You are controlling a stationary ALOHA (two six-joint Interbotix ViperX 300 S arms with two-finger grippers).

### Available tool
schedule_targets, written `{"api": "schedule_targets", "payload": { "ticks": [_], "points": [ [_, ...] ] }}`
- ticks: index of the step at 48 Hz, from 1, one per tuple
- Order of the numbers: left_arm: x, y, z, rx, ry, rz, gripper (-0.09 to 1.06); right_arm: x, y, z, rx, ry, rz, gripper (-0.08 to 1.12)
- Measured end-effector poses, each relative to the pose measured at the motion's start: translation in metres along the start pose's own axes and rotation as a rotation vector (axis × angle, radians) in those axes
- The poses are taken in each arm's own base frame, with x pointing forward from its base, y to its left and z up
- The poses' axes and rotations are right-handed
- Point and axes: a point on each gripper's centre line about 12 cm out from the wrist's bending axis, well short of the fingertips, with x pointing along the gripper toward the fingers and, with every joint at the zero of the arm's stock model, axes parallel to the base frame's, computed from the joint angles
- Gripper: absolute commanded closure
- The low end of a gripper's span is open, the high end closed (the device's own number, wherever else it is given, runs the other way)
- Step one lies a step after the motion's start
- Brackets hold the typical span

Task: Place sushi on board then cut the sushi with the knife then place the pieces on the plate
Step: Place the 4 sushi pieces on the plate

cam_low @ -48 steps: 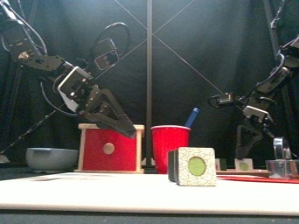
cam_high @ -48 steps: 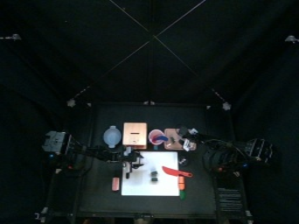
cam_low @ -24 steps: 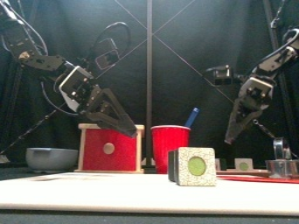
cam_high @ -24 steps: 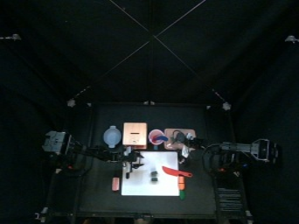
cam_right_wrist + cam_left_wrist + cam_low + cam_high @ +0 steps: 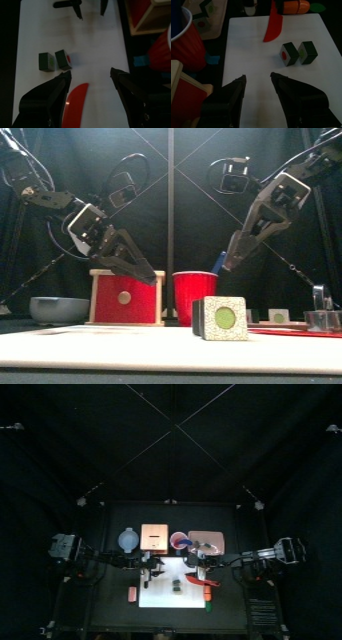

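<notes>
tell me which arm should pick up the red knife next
Right: the right gripper, jaws open, hangs over the red knife on the board's right side. The left gripper is short of the sushi.

Overhead light falls on the white cutting board (image 5: 160,599), the brightest area; the black curtains (image 5: 80,444) and counter (image 5: 107,614) are dim. Seen from the front, the board glares pale. In the wrist views, the left fingers (image 5: 228,102) and right fingers (image 5: 47,100) read as dark silhouettes.
</notes>
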Motion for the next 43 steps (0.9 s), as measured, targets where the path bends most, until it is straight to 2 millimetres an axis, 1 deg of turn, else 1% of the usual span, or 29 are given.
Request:
{"api": "schedule_targets", "payload": {
  "ticks": [8, 17, 43],
  "points": [
    [0.0, 0.0, -0.002, -0.001, 0.015, -0.001, 0.15, 0.023, 0.016, 0.002, -0.027, 0.033, 0.031, 0.1],
    [0.0, 0.0, -0.002, -0.002, 0.017, -0.002, 0.15, 0.039, 0.03, 0.003, -0.027, 0.055, 0.057, 0.1],
    [0.0, 0.0, -0.002, -0.002, 0.017, -0.002, 0.15, 0.066, 0.029, -0.006, -0.03, 0.112, 0.048, 0.1]
  ]
}}
